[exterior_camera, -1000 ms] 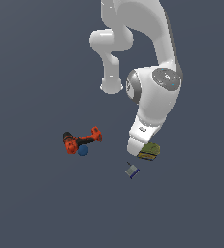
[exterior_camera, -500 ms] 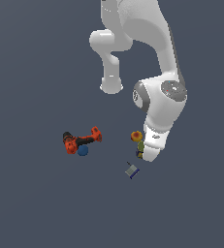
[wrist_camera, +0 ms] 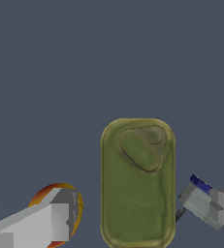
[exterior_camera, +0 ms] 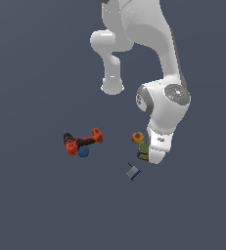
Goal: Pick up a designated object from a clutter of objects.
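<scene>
On a plain dark grey-blue floor (exterior_camera: pixel 31 205) lie an orange-red and black power drill (exterior_camera: pixel 81 141) touching a small blue ball (exterior_camera: pixel 83 152), a red-and-yellow round object (exterior_camera: pixel 138 137), an olive-topped yellow box (exterior_camera: pixel 143 149) and a small grey-blue block (exterior_camera: pixel 132 172).

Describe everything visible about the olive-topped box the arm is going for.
The olive-topped box is a rounded-corner oblong with a dull olive lid carrying an embossed tab shape near one end. It lies flat on the grey floor, between the fingers of the open hand, untouched. In the exterior view only its olive-yellow edge shows beside the wrist.

The arm's wrist (exterior_camera: pixel 159 146) partly hides the olive-yellow box (exterior_camera: pixel 144 149) without touching it.
</scene>
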`<action>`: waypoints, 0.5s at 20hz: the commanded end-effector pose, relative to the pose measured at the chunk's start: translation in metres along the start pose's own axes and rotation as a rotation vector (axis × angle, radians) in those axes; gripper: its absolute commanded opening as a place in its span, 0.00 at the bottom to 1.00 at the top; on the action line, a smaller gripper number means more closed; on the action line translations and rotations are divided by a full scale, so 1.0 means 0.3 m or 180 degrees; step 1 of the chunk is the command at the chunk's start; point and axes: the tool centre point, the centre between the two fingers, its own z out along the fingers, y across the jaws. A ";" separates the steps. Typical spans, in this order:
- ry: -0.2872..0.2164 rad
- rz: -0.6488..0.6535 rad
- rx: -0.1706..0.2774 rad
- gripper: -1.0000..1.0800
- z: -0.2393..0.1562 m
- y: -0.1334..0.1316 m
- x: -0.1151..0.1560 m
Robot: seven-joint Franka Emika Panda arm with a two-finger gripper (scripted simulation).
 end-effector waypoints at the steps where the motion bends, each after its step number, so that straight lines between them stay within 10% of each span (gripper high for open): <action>1: 0.0000 0.0000 -0.0001 0.96 0.004 0.000 -0.001; 10: 0.0003 -0.0016 -0.0001 0.96 0.131 -0.004 0.000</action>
